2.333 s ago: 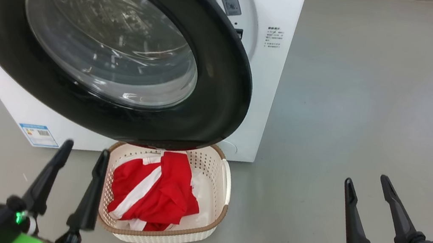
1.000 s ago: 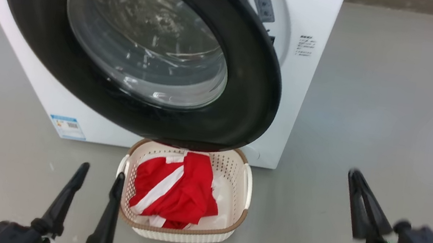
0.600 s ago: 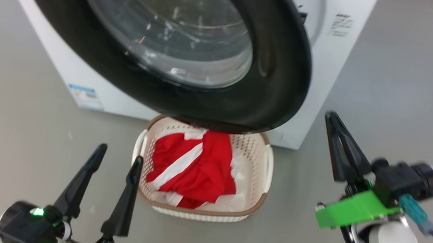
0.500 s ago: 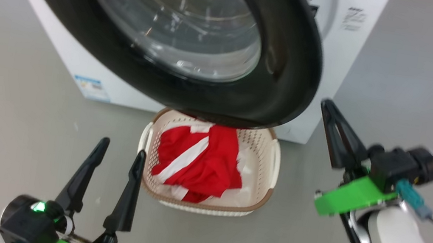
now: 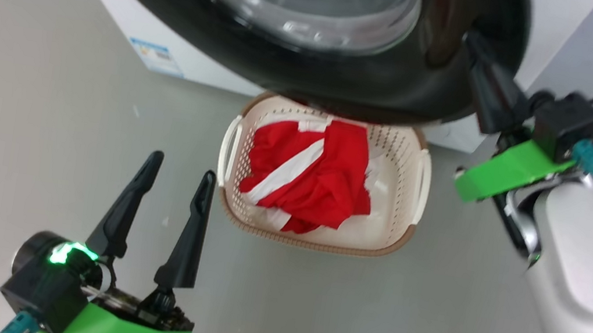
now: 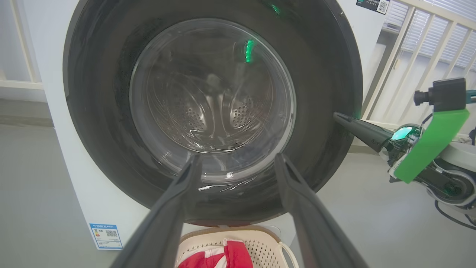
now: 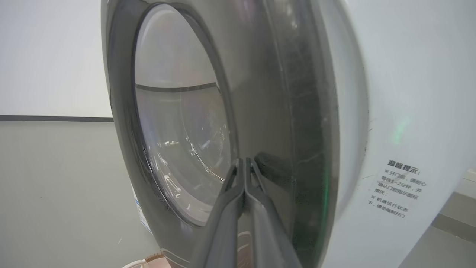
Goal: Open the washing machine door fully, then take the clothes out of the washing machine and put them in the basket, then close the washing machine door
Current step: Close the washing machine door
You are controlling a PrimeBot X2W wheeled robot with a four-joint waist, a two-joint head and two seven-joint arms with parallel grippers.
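The washing machine door (image 5: 445,77), with its wide black rim and glass bowl, hangs over the basket (image 5: 422,179) and lies close to the washing machine (image 7: 409,93) front. My right gripper (image 5: 473,39) is shut with nothing in it, and its tips (image 7: 243,160) touch the door's (image 7: 279,93) black rim at its right side. My left gripper (image 5: 183,167) stands open on the basket's left, pointing at the door (image 6: 96,111). Red and white clothes (image 5: 312,180) lie in the basket. The right gripper (image 6: 337,116) also touches the rim in the left wrist view.
Grey floor lies all around. A small blue label (image 5: 155,55) marks the machine's lower left front. The basket (image 6: 260,242) stands right under the door's lower edge. White railings (image 6: 420,56) rise behind my right arm.
My right gripper's fingers have closed, and it has moved forward to the door's right rim. The head view has shifted, so the machine sits higher. The left gripper stays open.
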